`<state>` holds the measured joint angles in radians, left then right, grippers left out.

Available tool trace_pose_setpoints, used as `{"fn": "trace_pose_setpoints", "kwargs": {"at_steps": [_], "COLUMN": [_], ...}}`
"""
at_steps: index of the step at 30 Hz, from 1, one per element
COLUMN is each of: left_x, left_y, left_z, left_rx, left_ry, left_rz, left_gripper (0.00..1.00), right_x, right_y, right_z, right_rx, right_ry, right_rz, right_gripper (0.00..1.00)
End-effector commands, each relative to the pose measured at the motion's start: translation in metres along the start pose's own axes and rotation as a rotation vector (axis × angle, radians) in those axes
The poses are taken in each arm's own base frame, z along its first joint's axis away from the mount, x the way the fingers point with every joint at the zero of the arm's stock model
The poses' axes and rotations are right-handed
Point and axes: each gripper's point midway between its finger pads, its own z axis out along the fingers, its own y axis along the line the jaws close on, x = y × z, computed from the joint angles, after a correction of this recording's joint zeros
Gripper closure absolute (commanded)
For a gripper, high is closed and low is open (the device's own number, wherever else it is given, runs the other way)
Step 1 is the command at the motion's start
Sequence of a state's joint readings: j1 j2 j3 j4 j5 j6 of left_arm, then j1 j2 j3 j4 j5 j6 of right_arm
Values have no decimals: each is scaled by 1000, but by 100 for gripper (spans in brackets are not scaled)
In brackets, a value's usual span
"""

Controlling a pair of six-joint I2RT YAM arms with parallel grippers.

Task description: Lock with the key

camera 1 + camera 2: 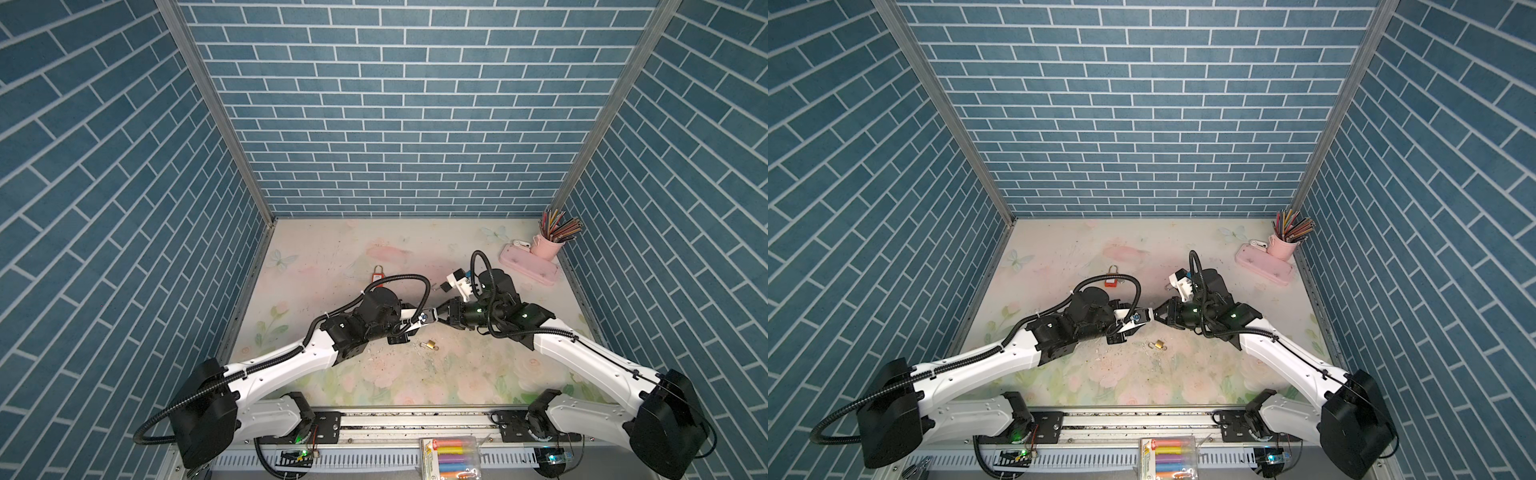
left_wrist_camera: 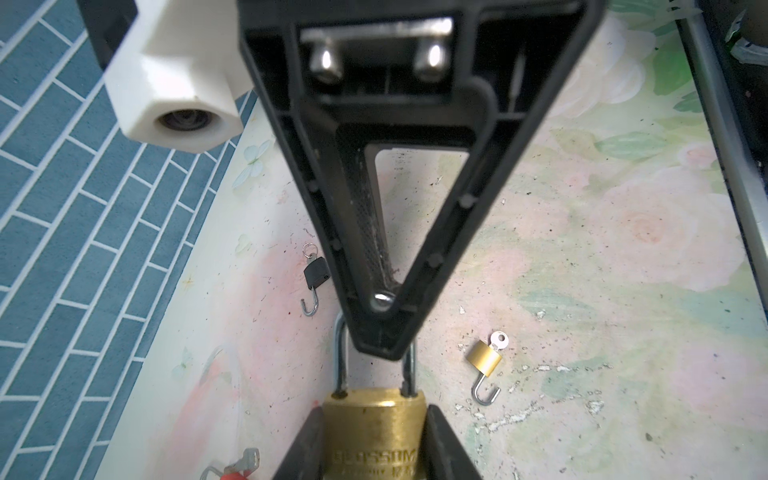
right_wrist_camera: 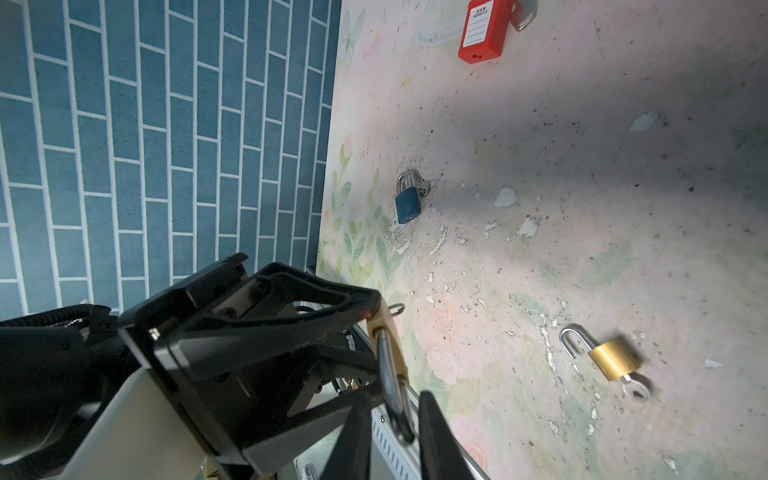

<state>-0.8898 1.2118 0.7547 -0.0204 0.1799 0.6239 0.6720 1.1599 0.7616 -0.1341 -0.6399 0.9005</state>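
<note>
Though shabby, floral table [image 1: 332,257] amid blue-brick walls [image 1: 395,104]; left hand [image 1: 432,316] tight on padlock [image 2: 374,436], right hand [image 3: 395,411]: grip unclear.

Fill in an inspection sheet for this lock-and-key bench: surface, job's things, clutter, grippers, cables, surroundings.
Surface: floral table, scuffed, white flecks.
Job's things: big lock, gripped; small brass lock, key in, shackle open; black lock open; blue lock shut; red lock.
Clutter: pencil cup, pink case, marker pack.
Grippers: left gripper shut on big lock's body; right gripper astride its shackle, contact unclear.
Cables: hoses loop over both wrists.
Surroundings: blue brick walls.
</note>
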Motion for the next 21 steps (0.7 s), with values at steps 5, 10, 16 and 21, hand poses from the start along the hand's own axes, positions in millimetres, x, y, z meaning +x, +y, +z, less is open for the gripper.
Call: {"fn": "trace_pose_setpoints", "kwargs": {"at_steps": [5, 10, 16, 21], "left_x": [-22, -23, -26, -28], "left_y": [6, 1, 1, 2], "left_z": [-5, -5, -4, -3], "left_rx": [-1, 30, 39, 43], "left_ry": [-66, -65, -72, -78], "left_rz": [13, 4, -5, -18], "left_gripper": [94, 94, 94, 94], "right_x": [-10, -17, -18, -15], "right_y": [3, 9, 14, 13], "right_z": [-6, -14, -16, -15], "right_rx": [26, 31, 15, 3], "right_ry": [-60, -107, -120, -112], "right_rz": [-100, -163, -189, -191], "right_gripper": [80, 76, 77, 84]}}
